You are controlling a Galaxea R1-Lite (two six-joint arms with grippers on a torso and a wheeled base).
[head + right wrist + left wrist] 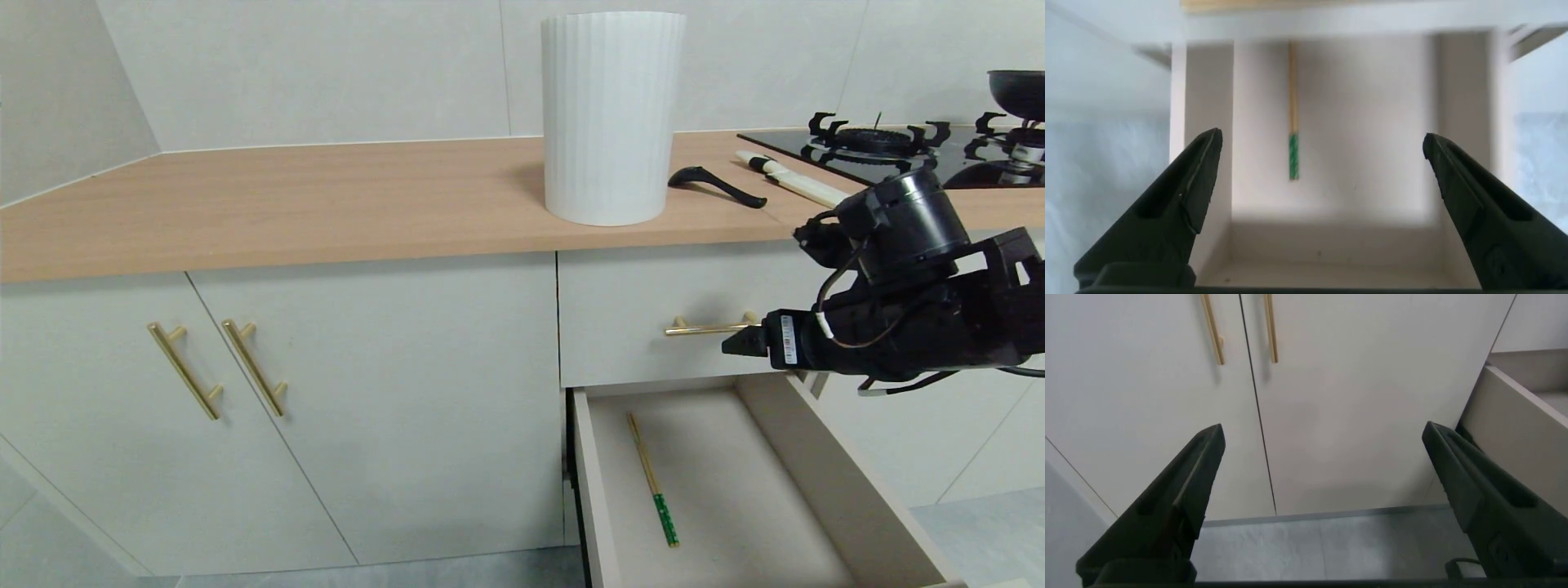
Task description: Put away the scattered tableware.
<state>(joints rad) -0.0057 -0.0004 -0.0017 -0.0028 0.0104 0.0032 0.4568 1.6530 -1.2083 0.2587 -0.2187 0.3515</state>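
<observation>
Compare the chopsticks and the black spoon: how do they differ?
The chopsticks lie inside the open drawer; the black spoon lies on the countertop. The chopsticks are straight, tan with a green end; the black spoon is curved and black throughout. Both are slender and lie flat.

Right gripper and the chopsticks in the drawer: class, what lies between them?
Nothing; the right wrist view shows bare drawer floor between right gripper and chopsticks.

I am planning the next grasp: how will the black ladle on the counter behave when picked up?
The ladle looks thin and one-piece, so it is probably light and stiff. Its handle is curved, so a push along the counter may rock or spin it. The smooth, narrow handle might slip.
</observation>
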